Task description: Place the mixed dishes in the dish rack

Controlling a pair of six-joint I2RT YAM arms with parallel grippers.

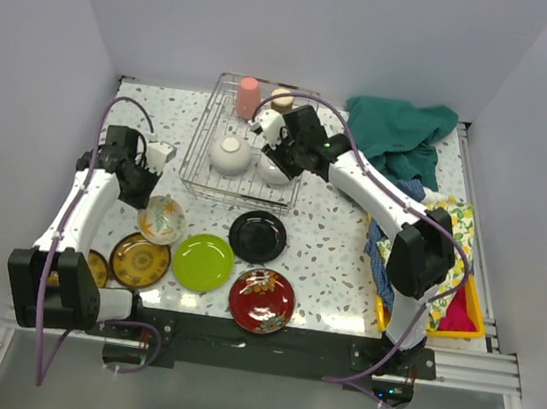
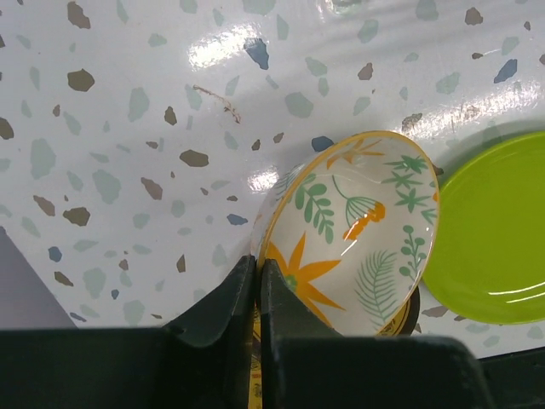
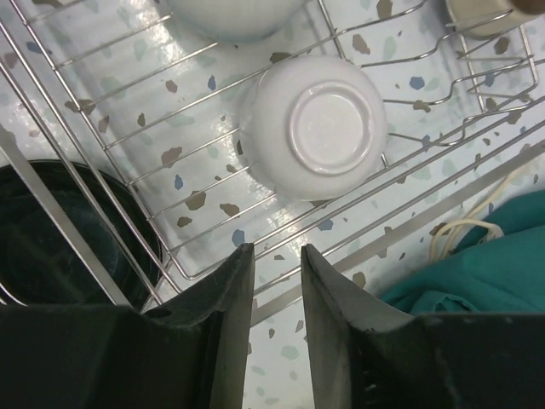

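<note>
- We see the left gripper [image 2: 258, 290] nipped tight on the thin rim of the floral bowl [image 2: 353, 234]. The fingers are almost together, and a sliver of yellow edge shows between them.
- That bowl is glossy and shallow, with orange and green leaves on cream. It sits tilted at the near left of the speckled terrazzo table [image 1: 335, 238], just beside the lime-green plate [image 1: 202, 262] and over the far edge of the brown-gold plate [image 1: 140, 261].
- Across the near side we count smooth round discs: the black plate [image 1: 257, 237] just near the rack and the red floral plate [image 1: 262, 300] at the table's near edge.
- Over to the right gripper [image 3: 277, 290]: its dark fingers stand a narrow gap apart, and we see nothing between them. It hovers over the near right corner of the dish rack [image 1: 205, 135].
- The rack is thin silver wire with low sides, sitting far centre.
- Inside it, a white bowl [image 3: 312, 128] lies upside down with its foot ring up, just beyond the fingertips. A second white bowl [image 1: 231, 155] sits to its left, and a salmon-pink cup [image 1: 248, 97] is at the far rim.
- Open tabletop runs right of the rack, up to the crumpled teal cloth [image 1: 401, 136] and the yellow tray [image 1: 475, 317].
</note>
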